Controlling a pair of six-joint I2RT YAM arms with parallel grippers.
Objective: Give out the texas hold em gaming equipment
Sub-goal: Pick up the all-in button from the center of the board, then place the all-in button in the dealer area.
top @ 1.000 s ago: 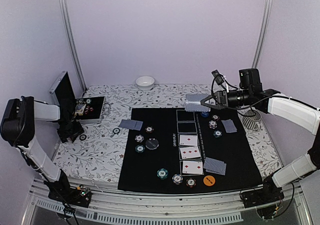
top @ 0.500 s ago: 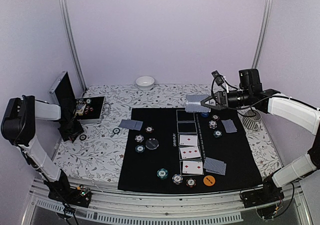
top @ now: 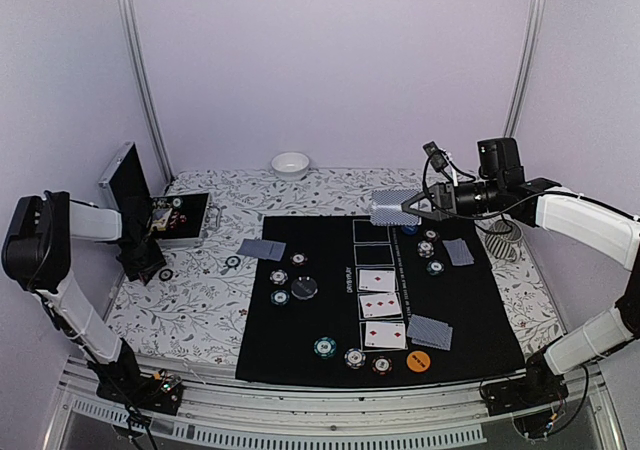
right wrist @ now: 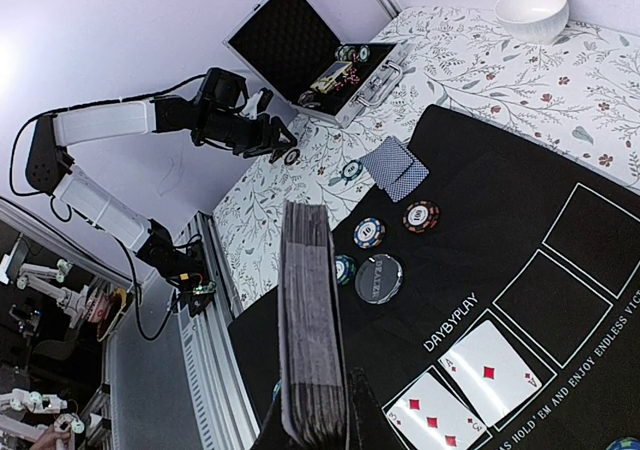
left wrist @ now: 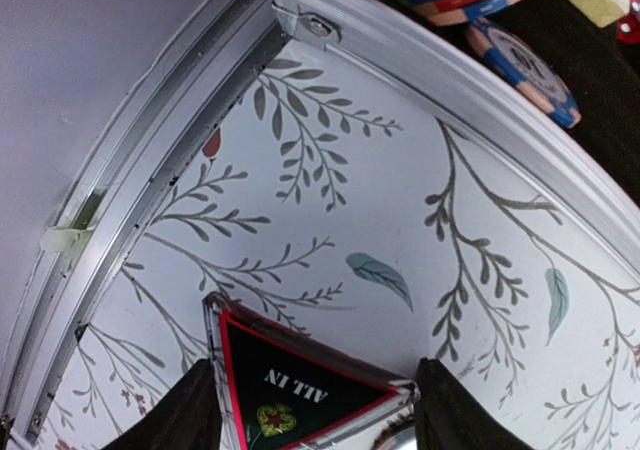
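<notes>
The right gripper [top: 410,208] is clamped on a thick deck of grey-blue-backed cards [right wrist: 312,330], held on edge above the far edge of the black mat [top: 480,310]. The jaws of the left gripper [left wrist: 318,415] flank a black, red-edged triangular plaque [left wrist: 300,385] lettered ALL IN, near the left edge of the tabletop [left wrist: 400,220]; whether they pinch it, I cannot tell.

Overhead: high behind both arms, facing the whole desk [top: 190,300]. Left wrist: close above the desk, beside the case [left wrist: 430,65]. Right wrist: past the card deck [right wrist: 312,320], leftward over mat [right wrist: 500,190], case, bowl [right wrist: 531,12], all shared overhead.
</notes>
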